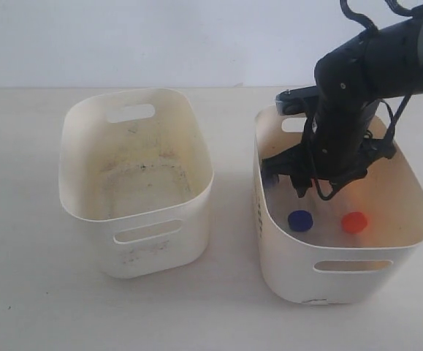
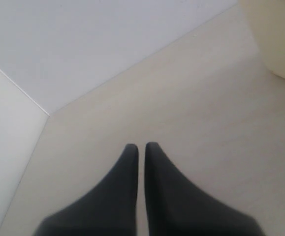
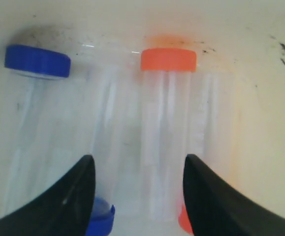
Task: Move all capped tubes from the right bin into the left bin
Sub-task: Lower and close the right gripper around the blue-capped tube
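Right tool (image 3: 138,156) apart over orange-capped tube (image 3: 168,123) in right bin (image 1: 291,272); left tool (image 2: 141,145) together; bin's side print (image 1: 258,206) unreadable.

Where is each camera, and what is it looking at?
Exterior: high up, looking down at left bin and right bin; right gripper shows.
Left wrist: on left arm, facing bare table; shut left gripper shows.
Right wrist: inside right bin, facing capped tubes; open right gripper shows.
Exterior and right wrist share a blue cap and orange cap.
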You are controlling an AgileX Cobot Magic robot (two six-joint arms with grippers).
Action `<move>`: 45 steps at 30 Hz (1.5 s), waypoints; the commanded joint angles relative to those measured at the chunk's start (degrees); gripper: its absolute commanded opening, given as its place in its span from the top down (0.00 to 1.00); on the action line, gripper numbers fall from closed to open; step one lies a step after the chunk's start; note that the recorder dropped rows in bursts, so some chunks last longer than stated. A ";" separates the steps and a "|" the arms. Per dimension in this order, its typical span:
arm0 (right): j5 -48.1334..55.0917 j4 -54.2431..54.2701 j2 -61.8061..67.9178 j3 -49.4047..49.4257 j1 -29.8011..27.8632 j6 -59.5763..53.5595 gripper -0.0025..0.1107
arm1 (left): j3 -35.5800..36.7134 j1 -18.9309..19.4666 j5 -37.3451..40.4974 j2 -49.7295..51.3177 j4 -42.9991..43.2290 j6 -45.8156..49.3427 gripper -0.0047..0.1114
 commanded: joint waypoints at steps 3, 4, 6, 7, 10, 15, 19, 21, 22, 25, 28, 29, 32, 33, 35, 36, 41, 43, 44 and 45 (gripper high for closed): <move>0.13 -0.76 0.94 0.21 -0.07 0.98 0.51 | -0.22 -0.06 -0.28 0.20 -0.16 -0.07 0.92; 0.27 -0.76 1.25 0.21 -0.07 0.98 0.51 | -0.22 -0.06 -0.28 0.20 -0.16 -0.07 0.92; 0.56 -0.76 2.09 0.21 -0.07 0.98 0.51 | -0.22 -0.06 -0.28 0.20 -0.16 -0.07 0.92; 0.56 -0.76 2.44 0.21 -0.07 0.98 0.51 | -0.22 -0.06 -0.28 0.20 -0.16 -0.07 0.92; 0.31 -0.76 2.56 0.21 -0.07 1.57 0.51 | -0.22 -0.06 -0.28 0.20 -0.16 -0.07 0.92; 0.43 -0.23 2.56 0.21 -0.07 1.69 0.51 | -0.22 -0.06 -0.28 0.20 -0.16 -0.07 0.92; 0.30 0.00 2.39 0.21 -0.07 1.47 0.51 | -0.22 -0.06 -0.28 0.20 -0.16 -0.07 0.92; -0.75 -0.12 1.44 0.21 -0.07 1.94 0.51 | -0.22 -0.06 -0.28 0.20 -0.16 -0.07 0.92; -1.13 0.47 0.39 0.21 -0.07 1.94 0.51 | -0.22 -0.06 -0.28 0.20 -0.16 -0.07 0.92; -0.78 1.83 -0.30 0.21 -0.07 2.08 0.52 | -0.22 -0.06 -0.28 0.20 -0.16 -0.07 0.92; -0.13 3.00 -0.30 0.21 -0.07 2.98 0.52 | -0.22 -0.06 -0.28 0.20 -0.16 -0.07 0.92; -0.13 3.65 -0.30 0.21 -0.07 2.98 0.53 | -0.22 -0.06 -0.28 0.20 -0.16 -0.07 0.92; -0.30 3.75 -0.30 0.21 -0.07 2.75 0.69 | -0.22 -0.06 -0.28 0.20 -0.16 -0.07 0.92; -0.45 3.75 -0.30 0.21 -0.07 2.75 0.74 | -0.22 -0.06 -0.28 0.20 -0.16 -0.07 0.92; -0.59 3.88 -0.30 0.21 -0.07 2.75 0.80 | -0.22 -0.06 -0.28 0.20 -0.16 -0.07 0.92; -0.72 4.18 -0.30 0.21 -0.07 2.75 0.80 | -0.22 -0.06 -0.28 0.20 -0.16 -0.07 0.92; -1.26 4.60 -0.30 0.21 -0.07 2.75 0.67 | -0.22 -0.06 -0.28 0.20 -0.16 -0.07 0.92; -1.46 4.83 -0.30 0.21 -0.07 2.75 0.60 | -0.22 -0.06 -0.28 0.20 -0.16 -0.07 0.92; -1.62 5.11 -0.30 0.21 -0.07 2.75 0.58 | -0.22 -0.06 -0.28 0.20 -0.16 -0.07 0.92; -1.96 5.55 -0.30 0.21 -0.07 2.75 0.57 | -0.22 -0.06 -0.28 0.20 -0.16 -0.07 0.92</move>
